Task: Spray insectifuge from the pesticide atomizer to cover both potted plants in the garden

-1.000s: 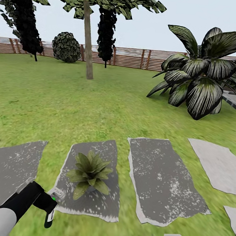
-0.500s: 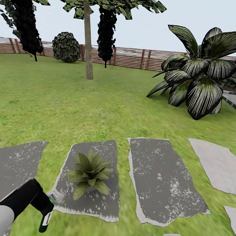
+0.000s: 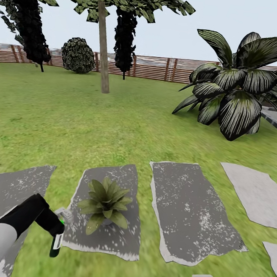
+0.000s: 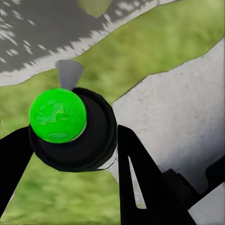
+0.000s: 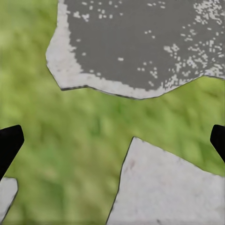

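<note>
The left gripper (image 3: 57, 237) is clamped on the pesticide atomizer (image 4: 70, 126) — a dark bottle, its top green here, hanging downward beside a grey slab (image 3: 105, 212). One potted plant (image 3: 105, 203) stands on that slab, just beyond the gripper and to its right. The right gripper (image 5: 112, 140) has its fingers wide apart over grass. Risk — the nozzle points outward, toward the slab with the plant, but spray could still miss the leaves.
</note>
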Motion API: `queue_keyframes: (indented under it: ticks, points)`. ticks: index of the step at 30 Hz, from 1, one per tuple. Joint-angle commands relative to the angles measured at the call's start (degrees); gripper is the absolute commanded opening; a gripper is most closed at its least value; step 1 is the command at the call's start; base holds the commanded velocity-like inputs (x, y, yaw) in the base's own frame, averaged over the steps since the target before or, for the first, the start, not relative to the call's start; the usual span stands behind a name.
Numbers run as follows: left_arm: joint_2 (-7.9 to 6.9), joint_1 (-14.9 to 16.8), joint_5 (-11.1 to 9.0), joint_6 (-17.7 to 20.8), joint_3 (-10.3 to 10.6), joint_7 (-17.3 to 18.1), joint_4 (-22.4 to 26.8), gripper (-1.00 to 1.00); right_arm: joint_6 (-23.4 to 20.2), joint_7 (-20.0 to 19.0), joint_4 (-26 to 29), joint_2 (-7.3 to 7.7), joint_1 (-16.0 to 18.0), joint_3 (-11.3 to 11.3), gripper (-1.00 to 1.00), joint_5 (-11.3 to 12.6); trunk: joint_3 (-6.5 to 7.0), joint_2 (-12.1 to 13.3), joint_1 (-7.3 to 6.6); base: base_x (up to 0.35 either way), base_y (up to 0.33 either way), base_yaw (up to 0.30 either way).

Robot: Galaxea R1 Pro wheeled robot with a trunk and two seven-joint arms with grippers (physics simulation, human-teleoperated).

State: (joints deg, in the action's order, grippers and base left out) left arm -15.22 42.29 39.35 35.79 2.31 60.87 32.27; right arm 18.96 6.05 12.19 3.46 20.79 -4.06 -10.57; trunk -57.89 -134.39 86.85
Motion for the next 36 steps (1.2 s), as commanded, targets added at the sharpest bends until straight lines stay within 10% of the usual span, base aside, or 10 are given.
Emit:
queue_keyframes:
  ticks: [1,20,27,36]
  points:
    - [-0.5,-0.09,0.7,0.39,0.18,0.35,0.09,-1.0,0.2,0.1,-0.06,-0.03,0.04,-0.42,1.0,-0.59,-0.05,-0.02,-0.01,0.0,0.0,0.0]
    - [-1.75,-0.03,2.37,0.32,0.38,0.51,0.17,-1.0,0.2,0.1,-0.11,-0.03,0.04,-0.42,1.0,-0.61,-0.05,-0.02,-0.01,0.159,0.056,0.0]
    - [-2.02,-0.28,2.18,-0.21,9.68,0.81,-0.53,-1.0,0.2,0.1,-1.24,-0.03,0.04,-0.42,1.0,-0.59,-0.05,-0.02,-0.01,0.008,0.004,0.0]
    - [-0.4,1.1,3.64,0.23,10.6,8.55,4.42,-1.0,0.2,0.17,-1.29,-0.03,0.04,-0.42,1.0,-0.59,-0.05,-0.02,-0.01,0.0,0.0,0.0]
